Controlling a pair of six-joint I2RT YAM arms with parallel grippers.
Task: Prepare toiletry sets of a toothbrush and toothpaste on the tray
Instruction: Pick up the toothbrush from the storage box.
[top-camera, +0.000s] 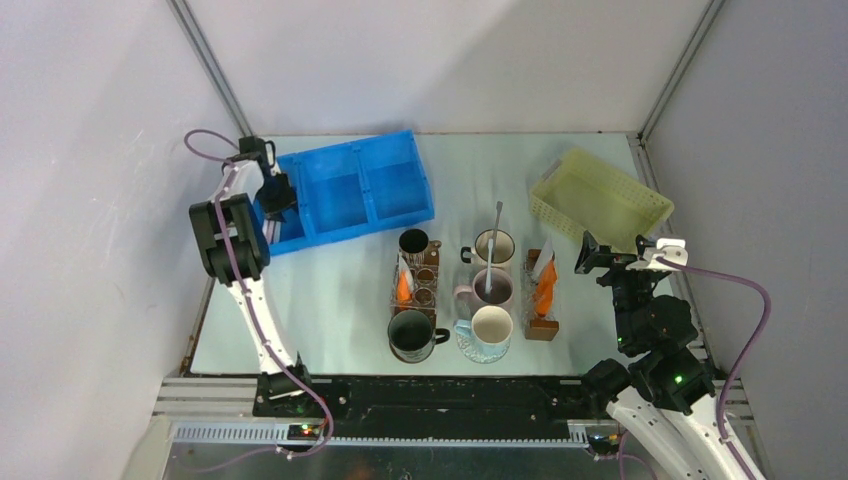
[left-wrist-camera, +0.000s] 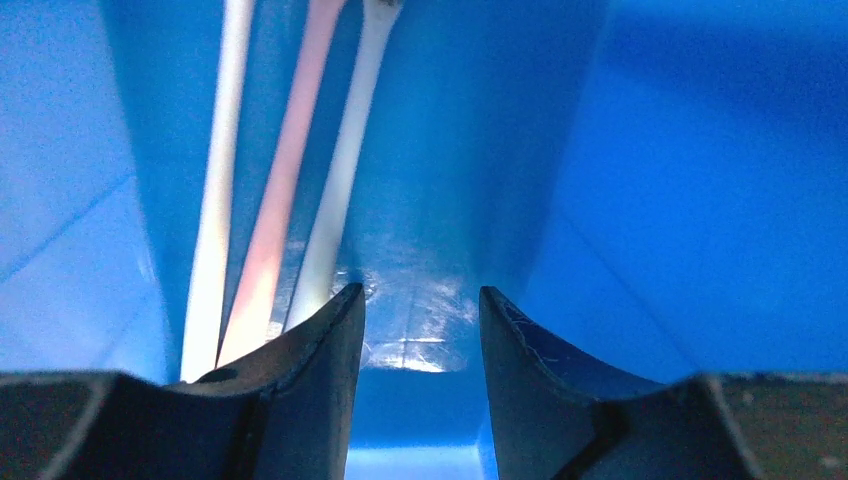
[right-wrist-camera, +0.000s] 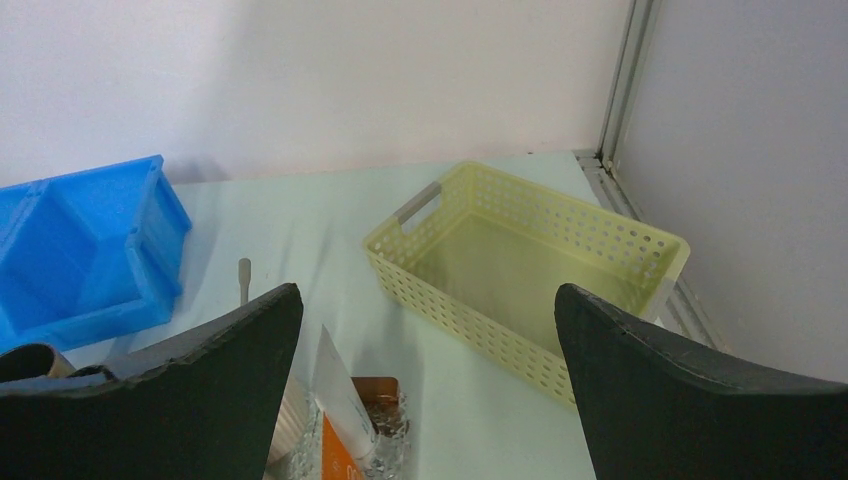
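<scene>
Left gripper (left-wrist-camera: 420, 300) down in tray's (left-wrist-camera: 660, 200) end compartment, jaws part-spread, nothing between. Three toothbrushes (left-wrist-camera: 285, 170) lie side by side just outside one finger, not in gap; handles run straight away from fingers along compartment floor. Grabbing one likely needs sideways shift. Right gripper (right-wrist-camera: 428, 290) spread wide, empty, toothpaste (right-wrist-camera: 338, 400) just below it, well apart from tray.
</scene>
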